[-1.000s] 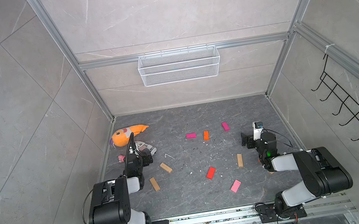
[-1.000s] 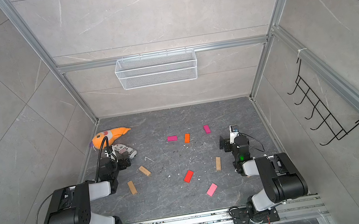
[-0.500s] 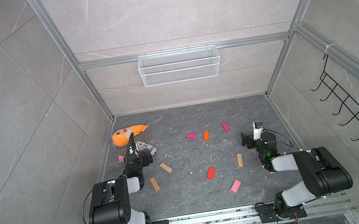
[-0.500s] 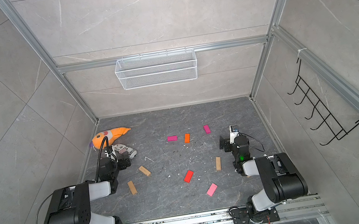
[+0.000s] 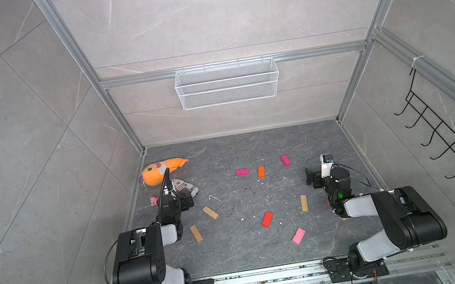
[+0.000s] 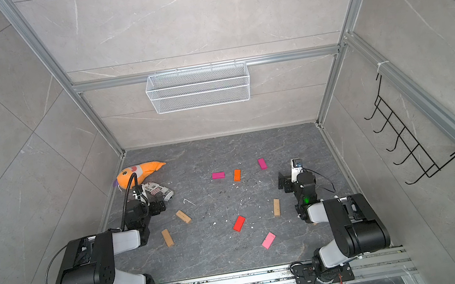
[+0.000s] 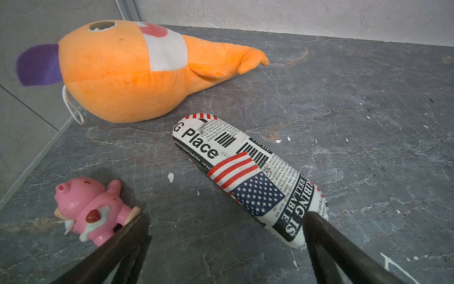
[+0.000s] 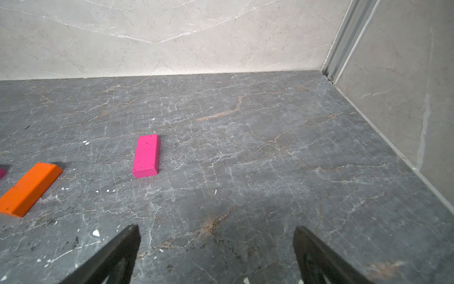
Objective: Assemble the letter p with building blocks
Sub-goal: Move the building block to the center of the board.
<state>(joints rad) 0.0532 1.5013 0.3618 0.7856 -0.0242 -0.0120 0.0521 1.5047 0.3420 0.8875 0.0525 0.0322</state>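
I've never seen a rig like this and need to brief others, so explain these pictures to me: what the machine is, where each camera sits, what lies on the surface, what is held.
It is a pair of black robot arms, left arm and right arm, mounted at the near edge of a grey tabletop; each ends in a two-fingered hand. Two pictures look down from overhead; two come from wrist cameras. The left hand is open, facing an orange plush, a newspaper-print pouch and a small pink toy. The right hand is open, facing a magenta brick and an orange brick. A red brick, a light pink brick and tan bricks lie scattered apart. Nothing is held; no letter is started.
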